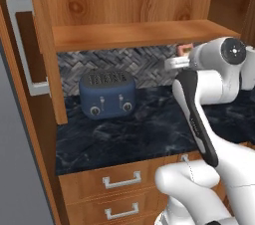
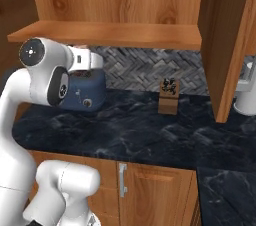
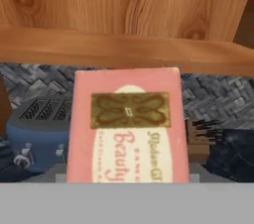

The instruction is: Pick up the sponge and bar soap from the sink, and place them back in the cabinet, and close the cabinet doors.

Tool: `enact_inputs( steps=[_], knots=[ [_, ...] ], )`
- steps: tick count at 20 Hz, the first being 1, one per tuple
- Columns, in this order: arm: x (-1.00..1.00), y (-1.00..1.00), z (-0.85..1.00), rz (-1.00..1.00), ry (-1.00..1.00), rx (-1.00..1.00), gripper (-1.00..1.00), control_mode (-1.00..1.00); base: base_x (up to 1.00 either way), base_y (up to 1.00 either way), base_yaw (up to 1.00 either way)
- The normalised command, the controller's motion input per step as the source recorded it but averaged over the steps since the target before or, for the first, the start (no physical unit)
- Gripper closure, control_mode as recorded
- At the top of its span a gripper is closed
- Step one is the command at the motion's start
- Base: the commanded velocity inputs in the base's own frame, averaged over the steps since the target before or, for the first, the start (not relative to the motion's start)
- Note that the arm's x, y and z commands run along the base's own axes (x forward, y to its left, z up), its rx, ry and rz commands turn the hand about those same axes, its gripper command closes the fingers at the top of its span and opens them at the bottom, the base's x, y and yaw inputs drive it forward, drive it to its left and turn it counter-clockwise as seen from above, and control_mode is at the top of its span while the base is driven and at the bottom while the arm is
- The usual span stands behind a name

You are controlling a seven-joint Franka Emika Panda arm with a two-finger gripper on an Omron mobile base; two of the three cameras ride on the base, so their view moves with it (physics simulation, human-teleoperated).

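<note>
The pincer (image 3: pixel 128 181) holds the bar soap (image 3: pixel 128 126), a pink block with a gold emblem and script lettering that stands upright in front of the hand camera. In the left base view a sliver of the soap (image 1: pixel 185 48) pokes out past the white wrist, just under the front edge of the cabinet (image 1: pixel 134 0) shelf. The shelf (image 3: pixel 124 49) lies just above and ahead of the pincer, with the cabinet's wooden back panel rising behind it. Below and to the left of the pincer sits a blue toaster (image 1: pixel 107 94) on the dark marble counter (image 1: pixel 129 139), against a grey herringbone backsplash (image 2: pixel 150 70). To the right and lower, a small wooden knife block (image 2: pixel 169 96) stands on the counter. The left cabinet door (image 1: pixel 30 59) is swung open, well off to the pincer's left, its silver handle facing out; the right door (image 2: pixel 227 40) is also open.
</note>
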Motion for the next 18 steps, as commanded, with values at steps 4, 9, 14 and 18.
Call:
enact_inputs(
  steps=[4,9,14,18],
  knots=[
    [0.05,0.01,0.41,0.00,-0.35,0.00,1.00,-1.00,0.00,0.00,0.00],
    [0.02,0.00,0.37,0.00,-0.35,0.00,1.00,-1.00,0.00,0.00,0.00],
    [0.18,0.00,0.39,0.00,-0.22,0.01,1.00,-1.00,0.00,0.00,0.00],
    [0.27,0.00,0.49,0.00,0.00,0.05,1.00,-1.00,0.00,0.00,0.00]
  ],
)
